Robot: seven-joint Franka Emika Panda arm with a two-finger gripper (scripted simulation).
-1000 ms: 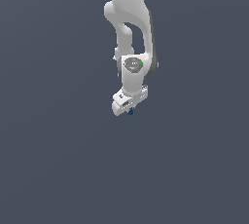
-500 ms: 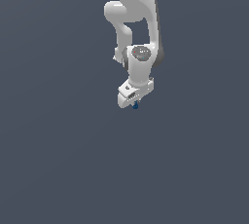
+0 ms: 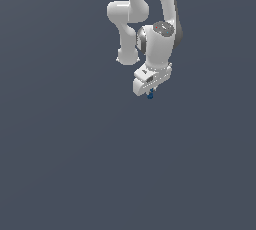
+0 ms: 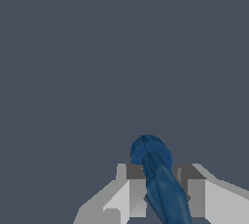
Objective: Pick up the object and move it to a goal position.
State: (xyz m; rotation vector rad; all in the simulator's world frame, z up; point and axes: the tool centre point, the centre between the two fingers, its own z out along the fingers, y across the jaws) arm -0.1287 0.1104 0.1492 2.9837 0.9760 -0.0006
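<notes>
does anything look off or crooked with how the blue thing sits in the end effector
Slightly. In the wrist view the dark-blue object sits between the fingers of the end effector at a slant rather than square, its rounded end poking past the tips. Nothing looks dropped or damaged; the exterior view shows only a blue speck below it.

Only a plain dark grey-blue backdrop [image 3: 60,149] shows.

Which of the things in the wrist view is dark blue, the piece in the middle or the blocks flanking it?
The middle piece: the dark-blue object between the grey-white fingers of the gripper.
</notes>
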